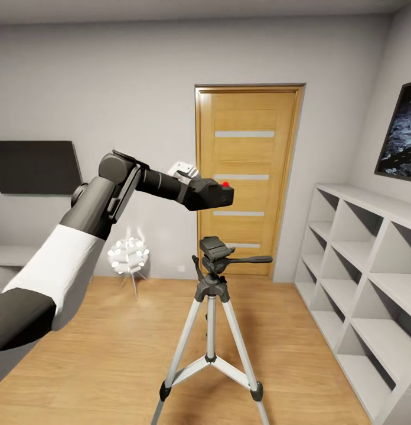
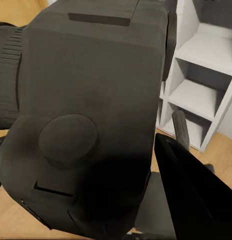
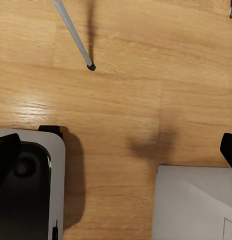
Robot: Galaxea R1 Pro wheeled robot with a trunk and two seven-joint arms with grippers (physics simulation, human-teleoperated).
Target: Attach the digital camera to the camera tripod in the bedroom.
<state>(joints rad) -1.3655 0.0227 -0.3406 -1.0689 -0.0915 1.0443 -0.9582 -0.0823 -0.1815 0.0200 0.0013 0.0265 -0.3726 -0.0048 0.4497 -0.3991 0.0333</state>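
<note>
In the head view my left gripper [image 1: 198,192] is shut on the digital camera [image 1: 215,193], a black boxy body with a red button on top. It hangs in the air a short way above the black head [image 1: 216,250] of the camera tripod [image 1: 211,307] and does not touch it. The tripod stands on the wooden floor with silver legs spread and its side handle [image 1: 253,259] pointing right. Up close, the left wrist view has the camera [image 2: 91,115] with one black finger [image 2: 191,190] beside it. My right gripper [image 3: 117,150] is open over bare floor, near a tripod leg [image 3: 73,32].
An oak door [image 1: 248,177] with frosted strips is behind the tripod. Grey cube shelving [image 1: 359,283] lines the right wall. A dark screen [image 1: 34,167] hangs at left, a picture [image 1: 400,133] at right. A white ornament on thin legs [image 1: 129,257] stands by the back wall.
</note>
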